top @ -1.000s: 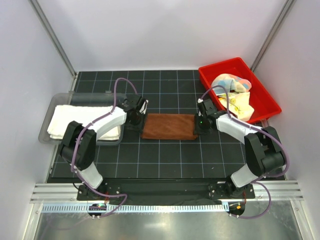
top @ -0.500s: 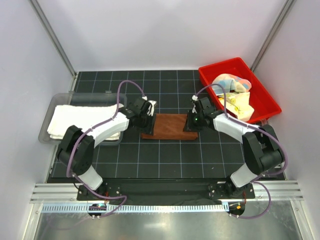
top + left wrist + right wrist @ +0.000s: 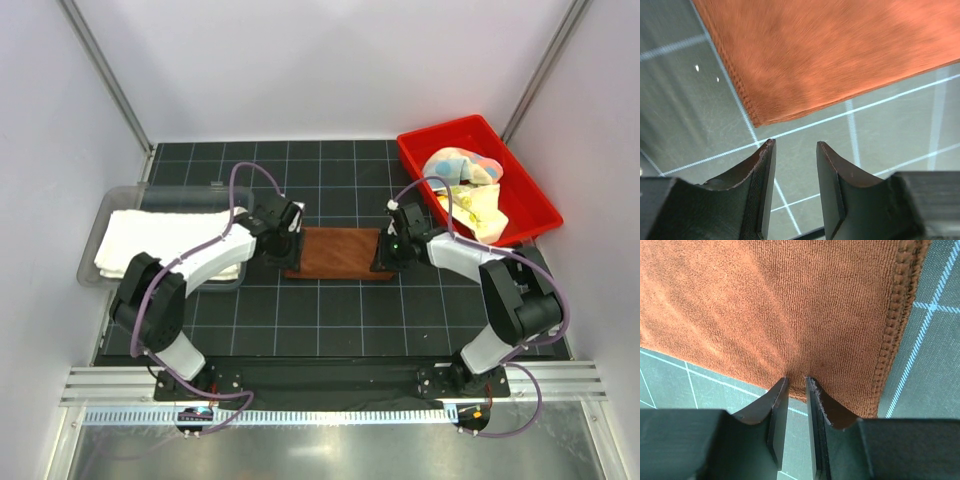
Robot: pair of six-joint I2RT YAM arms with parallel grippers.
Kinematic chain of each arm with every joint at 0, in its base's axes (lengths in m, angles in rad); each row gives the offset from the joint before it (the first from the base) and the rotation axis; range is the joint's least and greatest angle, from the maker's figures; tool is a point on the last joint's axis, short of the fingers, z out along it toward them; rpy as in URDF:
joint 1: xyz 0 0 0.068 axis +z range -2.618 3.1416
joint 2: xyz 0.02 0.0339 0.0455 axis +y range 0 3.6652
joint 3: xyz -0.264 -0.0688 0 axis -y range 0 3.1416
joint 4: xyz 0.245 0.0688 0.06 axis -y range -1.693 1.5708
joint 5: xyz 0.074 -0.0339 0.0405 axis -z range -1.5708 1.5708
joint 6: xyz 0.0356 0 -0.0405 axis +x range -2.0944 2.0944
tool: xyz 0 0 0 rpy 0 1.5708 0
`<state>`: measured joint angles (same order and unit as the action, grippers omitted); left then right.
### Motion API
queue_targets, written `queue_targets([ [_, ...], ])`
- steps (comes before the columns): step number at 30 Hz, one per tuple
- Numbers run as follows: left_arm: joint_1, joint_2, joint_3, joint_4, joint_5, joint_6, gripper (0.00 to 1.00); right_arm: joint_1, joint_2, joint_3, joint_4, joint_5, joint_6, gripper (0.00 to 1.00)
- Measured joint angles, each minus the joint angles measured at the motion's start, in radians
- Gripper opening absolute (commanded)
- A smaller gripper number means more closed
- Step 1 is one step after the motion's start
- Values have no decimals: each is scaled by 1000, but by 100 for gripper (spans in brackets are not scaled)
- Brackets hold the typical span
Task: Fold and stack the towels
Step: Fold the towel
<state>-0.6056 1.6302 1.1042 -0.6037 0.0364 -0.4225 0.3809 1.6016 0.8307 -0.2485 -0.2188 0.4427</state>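
Observation:
A brown towel [image 3: 335,253], folded into a flat strip, lies on the black gridded mat between both arms. My left gripper [image 3: 285,245] hovers at its left end. In the left wrist view that gripper [image 3: 795,145] stands open and empty, just short of the brown towel's corner [image 3: 757,120]. My right gripper [image 3: 390,250] is at the right end. Seen from the right wrist, its tips [image 3: 796,379] are pinched on the near edge of the brown towel [image 3: 765,305], and creases fan out from them. A cream-white towel [image 3: 150,240] lies folded in a tray. Pastel [image 3: 460,165] and yellow [image 3: 475,210] towels sit in a bin.
The clear plastic tray [image 3: 110,200] stands at the mat's left edge. The red bin [image 3: 420,150] stands at the back right. White walls with metal posts close in the back and both sides. An aluminium rail runs along the near edge.
Both grippers moved in toward the brown towel's ends. The right jaws narrowed onto its near edge. The towel lies in the same place.

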Motion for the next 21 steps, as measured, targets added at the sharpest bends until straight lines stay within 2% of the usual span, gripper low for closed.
queue_targets([
  [8,0,-16,58,79,31,-24,41,-3,-34,-5,-18,15,-23,29],
  [13,6,49,7,81,-36,-27,42,-9,-37,-5,-22,34,-26,29],
  [21,12,92,-31,79,-51,-46,42,-36,-37,-5,-22,42,-30,29],
])
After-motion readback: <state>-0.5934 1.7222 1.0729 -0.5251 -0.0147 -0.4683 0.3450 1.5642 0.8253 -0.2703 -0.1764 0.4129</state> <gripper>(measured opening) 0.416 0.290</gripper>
